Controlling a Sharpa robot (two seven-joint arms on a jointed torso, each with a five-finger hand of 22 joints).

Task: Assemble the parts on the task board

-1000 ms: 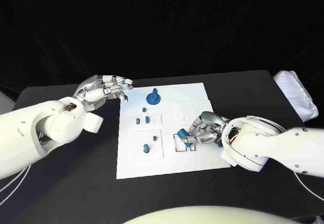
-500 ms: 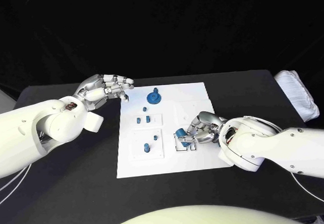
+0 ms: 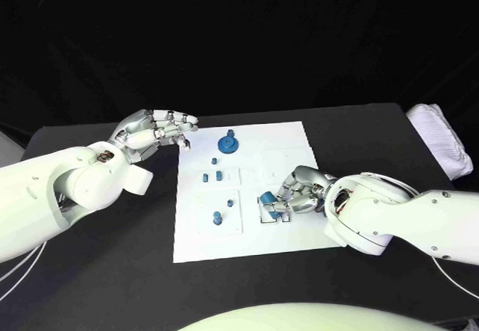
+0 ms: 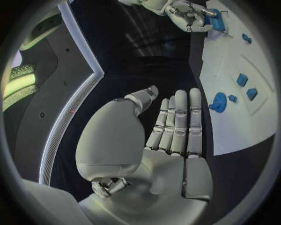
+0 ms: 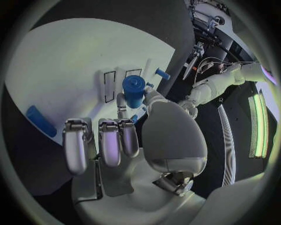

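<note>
While my right hand (image 3: pixel 298 192) pinches the blue cylindrical part (image 5: pixel 134 91) over the task board (image 3: pixel 292 237)'s slotted recess: small, rigid, likely light, slick; hold mid-barrel; my left hand (image 3: pixel 155 129), fingers loosely curled, idles beside the board's far corner

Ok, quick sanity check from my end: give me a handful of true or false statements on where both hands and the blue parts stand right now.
1. The right hand holds a blue cylindrical part over the task board. True.
2. The left hand grips a blue part. False: it holds nothing, at the board's far left corner.
3. A round blue part lies near the board's far edge. True.
4. The task board is black. False: it is white, on a black table.
5. A white bundle lies at the table's right edge. True.
</note>
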